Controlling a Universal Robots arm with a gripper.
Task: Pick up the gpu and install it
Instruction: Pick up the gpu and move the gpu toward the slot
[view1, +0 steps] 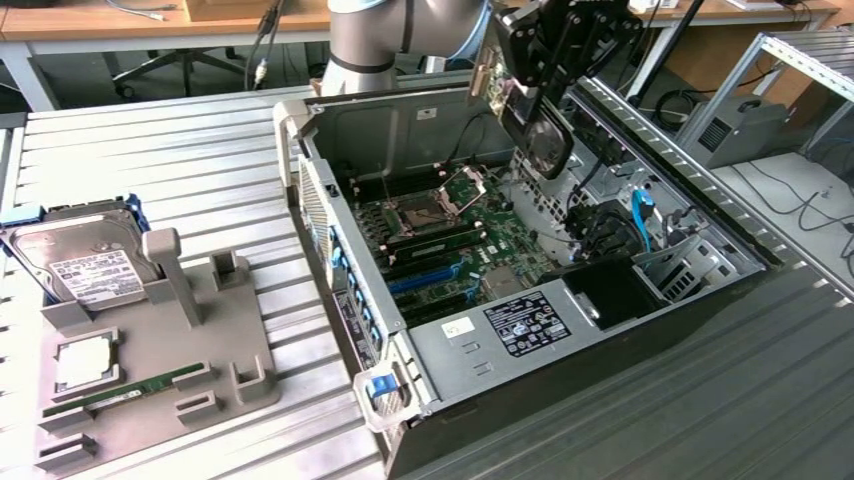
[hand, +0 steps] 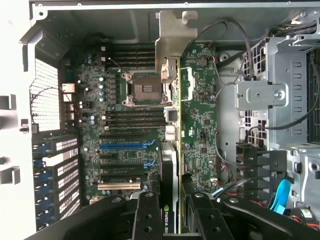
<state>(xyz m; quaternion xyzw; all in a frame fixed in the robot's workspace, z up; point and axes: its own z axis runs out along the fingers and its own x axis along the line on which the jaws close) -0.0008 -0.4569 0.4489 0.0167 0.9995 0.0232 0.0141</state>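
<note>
My gripper hangs over the open computer case, shut on the gpu. The gpu is a thin dark card with a green board edge, held edge-down above the motherboard without touching it. In the wrist view the gpu appears edge-on between my black fingers, with its silver end bracket pointing away toward the case's rear wall. It lines up over the strip between the CPU socket and the board's right half. The blue expansion slot lies to one side of the card, uncovered.
A grey holder plate on the slatted table at the exterior view's left carries a hard drive, a square chip and a green memory stick. Drive cages and cables crowd one side of the case.
</note>
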